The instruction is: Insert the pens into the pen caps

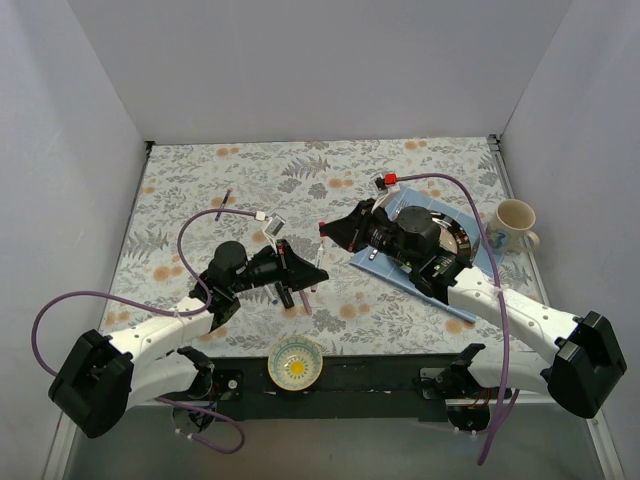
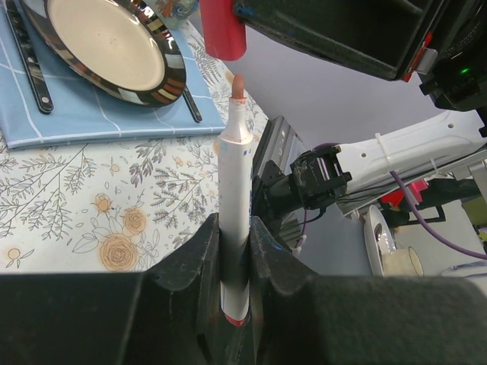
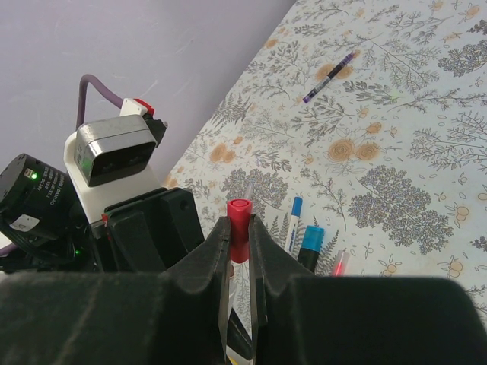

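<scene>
My left gripper [image 1: 290, 262] is shut on a white pen [image 2: 234, 182] with a red end, its reddish tip [image 2: 237, 84] bare and pointing at the right gripper. My right gripper [image 1: 330, 232] is shut on a red pen cap [image 3: 239, 220], which also shows in the left wrist view [image 2: 222, 30]. The tip sits just short of the cap's open end, with a small gap. On the table below lie a white pen with a blue end [image 3: 294, 220], a black marker with a light-blue end [image 3: 310, 245] and a pink pen [image 3: 340, 262]. A purple pen [image 1: 224, 204] lies far left.
A dark-rimmed plate [image 2: 163, 87] and dark cutlery [image 2: 30, 65] sit on a blue placemat [image 1: 455, 305] under the right arm. A mug [image 1: 515, 225] stands at the right edge. A small bowl [image 1: 296, 362] sits at the near edge. Purple cables loop beside both arms.
</scene>
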Controlling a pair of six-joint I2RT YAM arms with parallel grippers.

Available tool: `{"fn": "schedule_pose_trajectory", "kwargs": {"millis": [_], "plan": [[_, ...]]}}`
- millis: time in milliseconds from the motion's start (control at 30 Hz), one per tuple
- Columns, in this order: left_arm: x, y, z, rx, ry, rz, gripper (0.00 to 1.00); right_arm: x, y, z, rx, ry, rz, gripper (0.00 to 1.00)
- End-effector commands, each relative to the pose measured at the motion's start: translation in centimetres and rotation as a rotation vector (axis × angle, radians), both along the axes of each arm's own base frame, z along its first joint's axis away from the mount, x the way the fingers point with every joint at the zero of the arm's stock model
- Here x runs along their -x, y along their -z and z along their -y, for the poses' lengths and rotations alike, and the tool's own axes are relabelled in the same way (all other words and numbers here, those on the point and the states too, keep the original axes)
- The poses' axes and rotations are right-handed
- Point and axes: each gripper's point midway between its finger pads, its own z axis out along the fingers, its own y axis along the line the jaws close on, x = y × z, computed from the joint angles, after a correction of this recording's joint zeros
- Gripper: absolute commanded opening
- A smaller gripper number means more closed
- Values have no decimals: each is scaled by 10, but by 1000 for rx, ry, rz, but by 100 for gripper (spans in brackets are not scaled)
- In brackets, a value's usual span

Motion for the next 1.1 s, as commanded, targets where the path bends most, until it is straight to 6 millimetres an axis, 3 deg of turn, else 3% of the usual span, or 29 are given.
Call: {"fn": "schedule_pose_trajectory", "kwargs": {"millis": [0,400,733,1067], "plan": [[-6,-23,3,34,-12,75,0,4,-39,0,-87,-11,78,1],[-19,-35,6,25,-45,116,0,12,-30,2,-89,-19,61,1],[-25,-42,5,41,-82,130,0,18,-39,8,-139,2,75,1],[-28,-75,3,81,-95,283,0,40,-26,-4,-141,-72,84,1]]}}
